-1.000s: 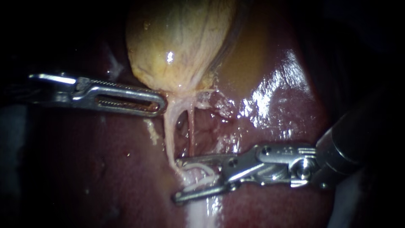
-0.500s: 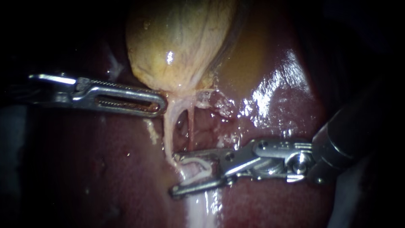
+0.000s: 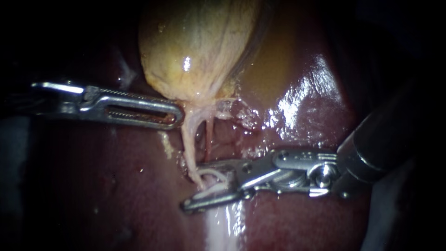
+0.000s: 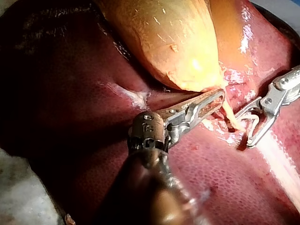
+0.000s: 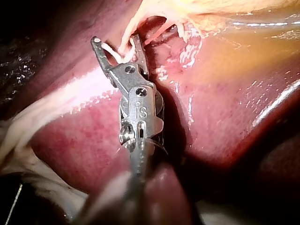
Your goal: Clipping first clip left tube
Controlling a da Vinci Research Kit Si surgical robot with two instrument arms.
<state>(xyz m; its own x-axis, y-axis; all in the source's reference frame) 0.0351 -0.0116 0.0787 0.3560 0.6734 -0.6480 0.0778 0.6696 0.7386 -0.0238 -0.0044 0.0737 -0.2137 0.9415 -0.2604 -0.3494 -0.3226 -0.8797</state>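
Note:
The pale left tube (image 3: 187, 139) runs down from the yellow gallbladder (image 3: 200, 46). A thinner reddish tube (image 3: 209, 137) lies just right of it. My right instrument (image 3: 196, 186) comes in from the right. Its jaws stand open astride the lower end of the left tube, with a white clip (image 3: 214, 177) seated between them. In the right wrist view the same open jaws (image 5: 117, 44) carry the clip (image 5: 111, 50) around the tube (image 5: 125, 35). My left instrument (image 3: 174, 116) has slotted jaws lying together on the pale tissue at the gallbladder's neck (image 4: 216, 89).
Dark red liver (image 3: 302, 121) surrounds the tubes, wet and shiny on the right. A pale streak of tissue (image 3: 218, 227) runs down the liver below the right instrument's jaws. The left wrist view shows my right instrument (image 4: 262, 110) just beyond my left one.
My right instrument has slid left and slightly up, bringing its open jaws and clip further across the left tube. The left instrument has stayed put.

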